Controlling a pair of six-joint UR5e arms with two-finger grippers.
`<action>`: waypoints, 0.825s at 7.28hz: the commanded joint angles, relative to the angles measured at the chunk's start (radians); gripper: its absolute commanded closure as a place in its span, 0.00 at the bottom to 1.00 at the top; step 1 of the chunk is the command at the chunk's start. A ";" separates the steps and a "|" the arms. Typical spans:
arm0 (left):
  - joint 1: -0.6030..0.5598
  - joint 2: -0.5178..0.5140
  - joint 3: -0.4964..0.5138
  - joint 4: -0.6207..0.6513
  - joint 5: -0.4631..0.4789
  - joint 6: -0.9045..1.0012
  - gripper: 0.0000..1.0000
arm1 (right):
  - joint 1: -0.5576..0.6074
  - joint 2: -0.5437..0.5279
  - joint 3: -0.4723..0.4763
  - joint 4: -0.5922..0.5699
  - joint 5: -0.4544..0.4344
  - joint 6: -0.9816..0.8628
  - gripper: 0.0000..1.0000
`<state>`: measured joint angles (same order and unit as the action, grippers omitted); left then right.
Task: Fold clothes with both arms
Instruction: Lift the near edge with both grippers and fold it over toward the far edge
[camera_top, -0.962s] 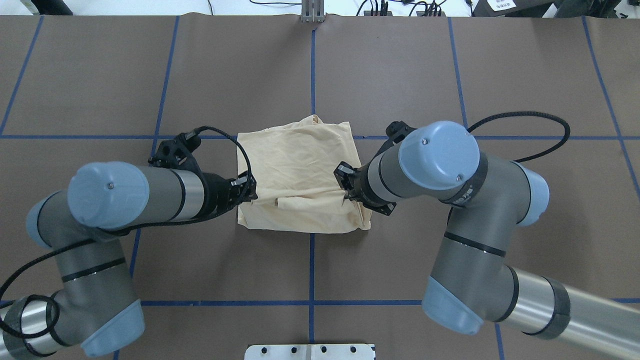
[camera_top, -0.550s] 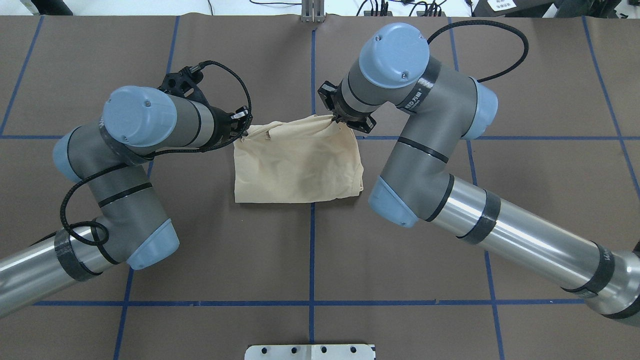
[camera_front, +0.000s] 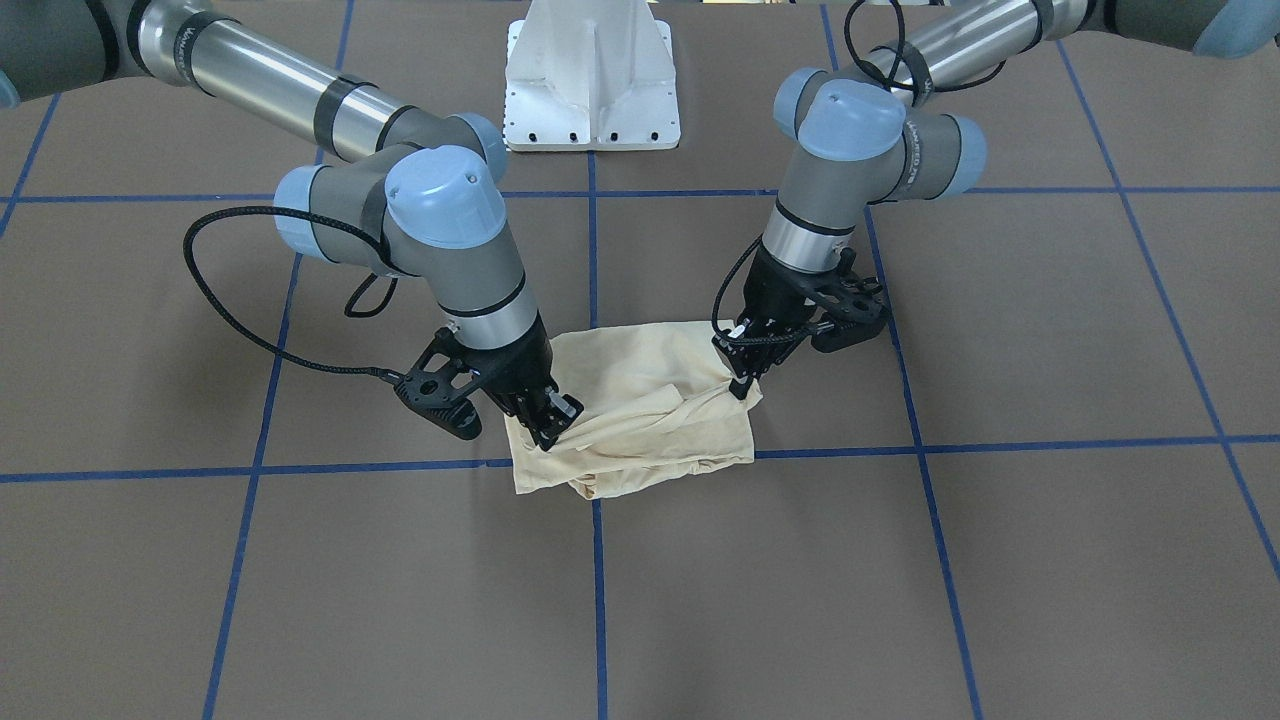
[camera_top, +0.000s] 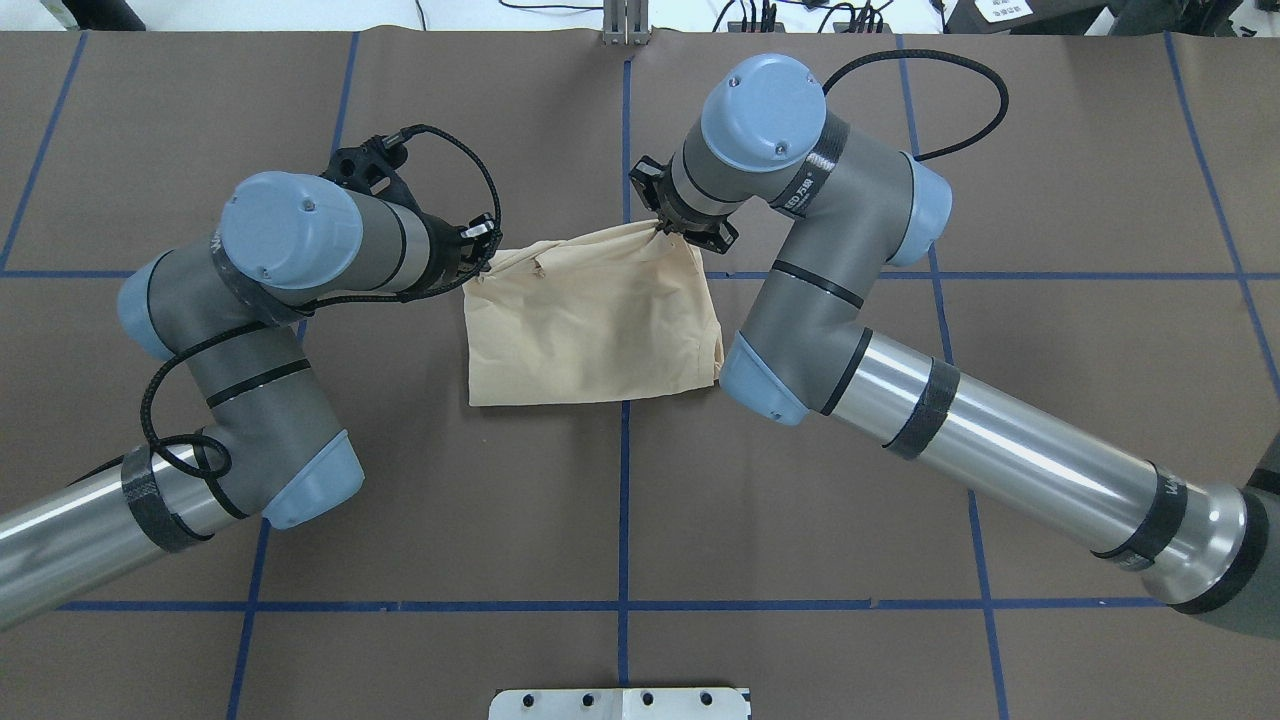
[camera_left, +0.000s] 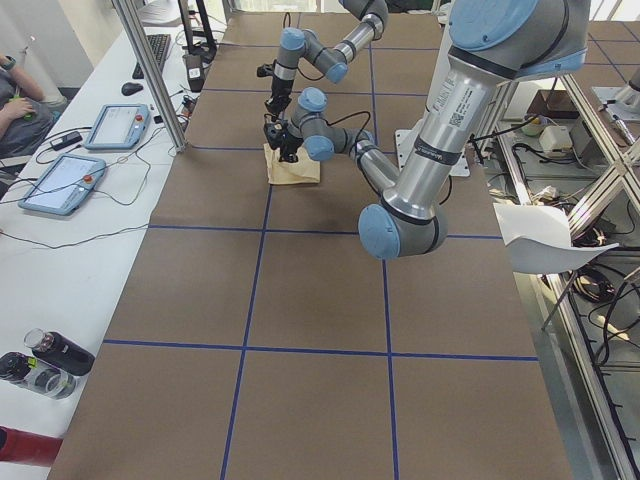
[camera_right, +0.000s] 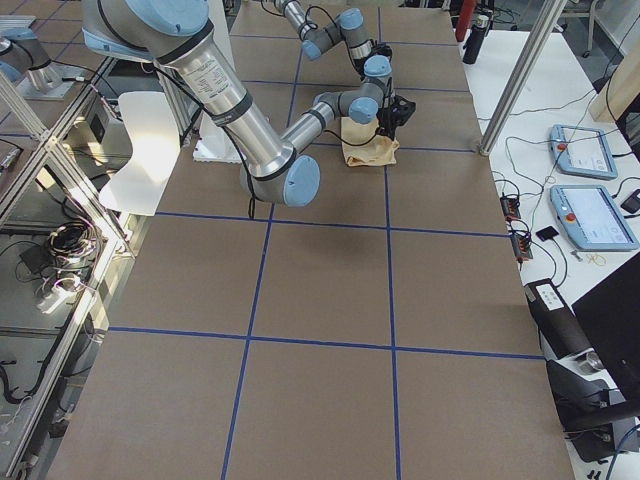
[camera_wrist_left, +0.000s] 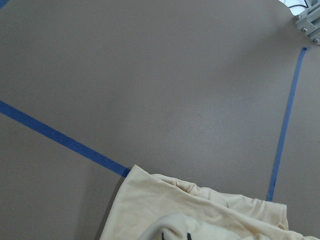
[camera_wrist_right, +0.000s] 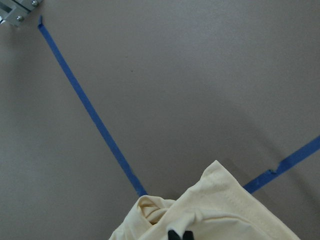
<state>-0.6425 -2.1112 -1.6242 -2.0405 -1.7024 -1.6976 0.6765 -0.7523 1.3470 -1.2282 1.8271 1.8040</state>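
Note:
The clothes are one pale cream-yellow shirt, folded into a rough rectangle on the brown table at its middle. My left gripper is shut on the bundle's far left corner. My right gripper is shut on its far right corner. In the front-facing view the left gripper pinches fabric on the view's right and the right gripper on its left, with the clothes bunched between them. Each wrist view shows cream fabric gathered at the bottom edge. No print shows.
Blue tape lines divide the brown table into a grid. The white pedestal base stands on the robot's side. A side table with tablets, a person's arm and bottles runs along the far edge.
Both grippers have swung from the shirt's sides to its far edge, carrying fabric over and shortening the bundle. In the last half second both shifted slightly left.

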 joint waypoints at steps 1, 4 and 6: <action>0.003 -0.050 0.109 -0.055 0.003 0.001 0.07 | -0.002 0.002 -0.037 0.003 0.000 0.000 1.00; -0.014 -0.079 0.170 -0.093 0.001 0.024 0.00 | -0.003 0.027 -0.061 0.013 0.001 0.000 0.01; -0.052 -0.075 0.159 -0.093 -0.003 0.026 0.00 | -0.002 0.037 -0.089 0.013 0.004 -0.002 0.00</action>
<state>-0.6703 -2.1887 -1.4595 -2.1315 -1.7016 -1.6761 0.6737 -0.7209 1.2705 -1.2157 1.8291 1.8036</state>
